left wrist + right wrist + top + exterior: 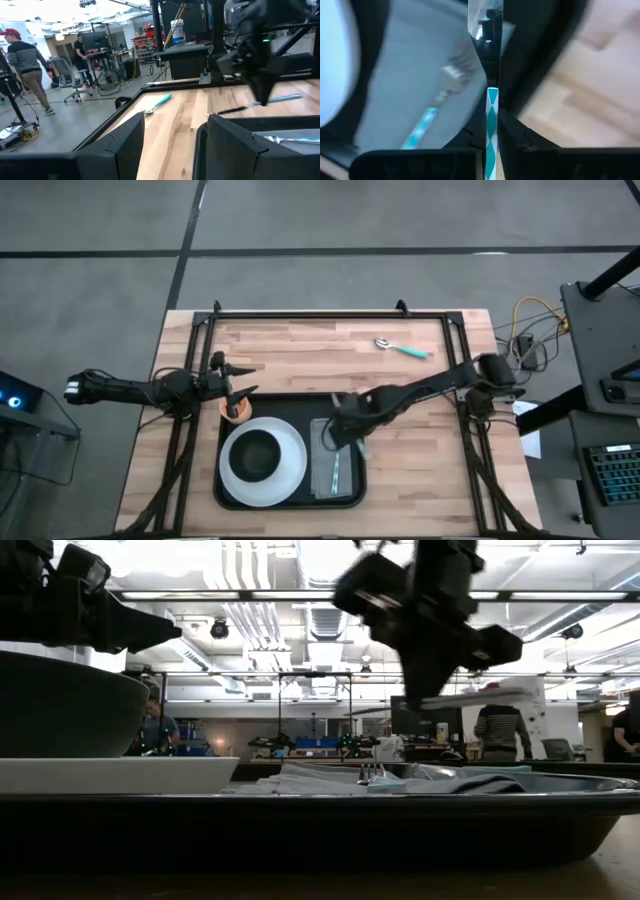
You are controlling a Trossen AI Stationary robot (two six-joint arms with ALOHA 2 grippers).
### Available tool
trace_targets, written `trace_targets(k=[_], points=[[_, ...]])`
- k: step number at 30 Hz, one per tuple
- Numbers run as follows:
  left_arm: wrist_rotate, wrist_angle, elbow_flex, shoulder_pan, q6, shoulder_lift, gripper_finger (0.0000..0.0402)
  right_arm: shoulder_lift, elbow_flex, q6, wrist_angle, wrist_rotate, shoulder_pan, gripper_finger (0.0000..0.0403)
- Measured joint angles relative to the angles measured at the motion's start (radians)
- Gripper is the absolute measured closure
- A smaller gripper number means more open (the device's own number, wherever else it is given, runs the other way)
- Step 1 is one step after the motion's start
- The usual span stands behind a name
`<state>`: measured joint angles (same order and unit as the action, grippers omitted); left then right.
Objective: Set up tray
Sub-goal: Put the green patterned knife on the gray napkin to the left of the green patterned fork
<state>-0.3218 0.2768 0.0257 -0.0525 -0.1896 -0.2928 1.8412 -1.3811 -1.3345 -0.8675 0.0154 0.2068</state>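
Black tray (226, 492) holds plate (293, 465), bowl (258, 455), cloth (322, 465), fork (336, 472).

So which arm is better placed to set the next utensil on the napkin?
Right: its pincer is shut on a teal-handled knife above the grey folded napkin in the black rectangular tray. The left pincer hangs by the tray's corner.

A: Items shown? B: White plate (290, 470) carrying a dark bowl (257, 456); grey cloth (322, 465) bearing a teal-handled fork (334, 473).
A: Elsewhere? B: Teal-handled spoon (401, 348) on the wooden tabletop (300, 355); orange cup (235, 410).
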Motion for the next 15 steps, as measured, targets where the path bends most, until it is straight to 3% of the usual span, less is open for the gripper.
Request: trace_targets(k=[4,11,15], points=[[-0.010,0.001,0.000,0.000,-0.040,0.000,0.0203,0.111,-0.149,-0.075,-0.031,0.000,0.047,0.0390],[-0.145,0.003,0.000,-0.001,-0.045,0.000,0.0203,0.308,-0.417,-0.189,-0.106,0.000,0.106,0.0390],[-0.159,-0.002,0.000,0.000,-0.044,0.001,0.0203,0.414,-0.578,-0.219,-0.138,-0.005,0.122,0.0390]])
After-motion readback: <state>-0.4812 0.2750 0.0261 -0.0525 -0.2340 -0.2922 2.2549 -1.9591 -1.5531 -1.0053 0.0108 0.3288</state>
